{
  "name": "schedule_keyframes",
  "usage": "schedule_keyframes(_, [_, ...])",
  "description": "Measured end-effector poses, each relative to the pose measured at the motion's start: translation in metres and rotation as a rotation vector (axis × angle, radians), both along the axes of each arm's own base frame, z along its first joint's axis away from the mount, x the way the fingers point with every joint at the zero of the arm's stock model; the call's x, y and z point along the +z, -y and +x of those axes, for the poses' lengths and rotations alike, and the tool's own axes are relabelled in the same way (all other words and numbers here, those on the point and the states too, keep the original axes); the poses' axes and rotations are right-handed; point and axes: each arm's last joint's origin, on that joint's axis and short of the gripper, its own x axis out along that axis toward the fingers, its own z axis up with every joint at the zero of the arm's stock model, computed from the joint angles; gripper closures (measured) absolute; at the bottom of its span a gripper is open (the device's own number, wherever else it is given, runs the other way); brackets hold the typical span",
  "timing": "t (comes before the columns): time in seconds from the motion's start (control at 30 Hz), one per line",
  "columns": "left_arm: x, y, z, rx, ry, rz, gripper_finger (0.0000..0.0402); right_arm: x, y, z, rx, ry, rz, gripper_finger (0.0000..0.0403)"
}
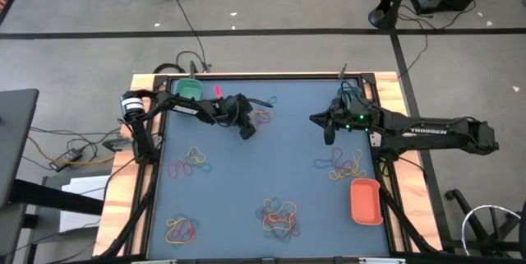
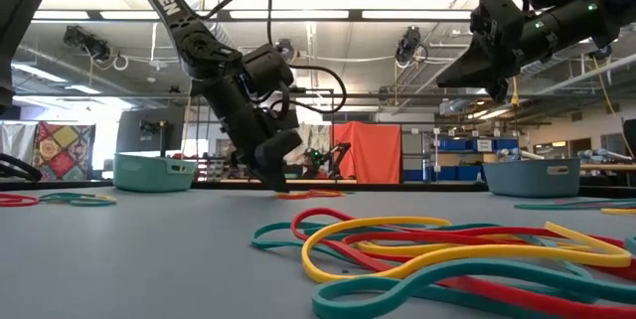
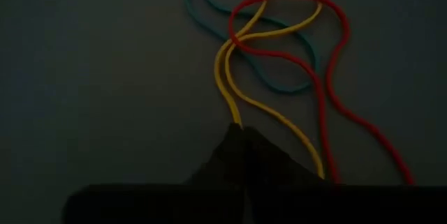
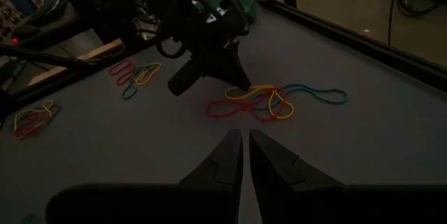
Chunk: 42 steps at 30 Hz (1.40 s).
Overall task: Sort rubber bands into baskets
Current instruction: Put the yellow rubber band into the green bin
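A tangle of a yellow (image 3: 225, 77), a red (image 3: 328, 84) and a teal rubber band (image 3: 202, 1) lies flat on the blue-grey table, far of centre (image 1: 261, 118). My left gripper (image 3: 241, 130) stands with its tips down at the tangle's near-left end (image 1: 246, 132), shut on the yellow band. My right gripper (image 4: 244, 140) hangs shut and holding nothing above the table's far right (image 1: 327, 128). The green basket (image 1: 187, 89) sits at the far left, behind the left arm. The orange basket (image 1: 366, 201) sits at the near right. My left gripper pinches one strand of the yellow band (image 3: 235, 118) between its two fingertips, at the loop's end nearest the gripper. The fingers slant down from the table's left, with their tips at the table top (image 2: 276, 185). The band lies slack on the table, crossed with the red and teal bands.
More piles of bands lie at the left (image 1: 191, 162), near left (image 1: 179, 229), near middle (image 1: 279, 217) and right (image 1: 343, 165). In the low view a blue-grey basket (image 2: 545, 177) shows at the far right. A black rail runs along the table's far edge.
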Motion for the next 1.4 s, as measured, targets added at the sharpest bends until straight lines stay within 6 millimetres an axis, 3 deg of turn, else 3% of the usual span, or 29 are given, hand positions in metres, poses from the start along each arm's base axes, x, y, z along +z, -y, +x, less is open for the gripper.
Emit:
schedule_keyframes(0.1, [0.016,0.004,-0.008,0.001,-0.006,0.008,0.0399,-0.001,0.0,0.0,0.0,-0.015,0.005,0.0362])
schedule_keyframes(0.23, [0.053,0.007,-0.024,0.033,-0.017,0.096,0.04,-0.002,0.0,-0.001,0.0,-0.017,0.005,0.0362])
schedule_keyframes(0.47, [0.108,0.014,-0.071,0.171,-0.065,0.23,0.04,-0.001,0.0,-0.001,-0.022,-0.018,-0.004,0.0362])
schedule_keyframes(0.6, [0.134,0.013,-0.102,0.332,-0.056,0.303,0.0401,-0.001,0.0,-0.001,-0.023,-0.018,-0.005,0.0362])
schedule_keyframes(0.73, [0.149,0.01,-0.127,0.467,-0.069,0.368,0.0401,-0.001,0.0,-0.001,-0.022,-0.018,-0.013,0.0362])
schedule_keyframes(0.97, [0.154,-0.001,-0.149,0.583,-0.12,0.396,0.0401,-0.001,0.0,-0.001,-0.015,-0.022,-0.025,0.0362])
schedule_keyframes(1.17, [0.141,-0.013,-0.162,0.658,-0.256,0.334,0.0401,-0.003,0.0,-0.001,-0.008,-0.036,-0.018,0.0362])
schedule_keyframes(1.4, [0.129,-0.022,-0.163,0.65,-0.296,0.217,0.0393,-0.003,0.0,-0.001,-0.008,-0.037,-0.016,0.0362])
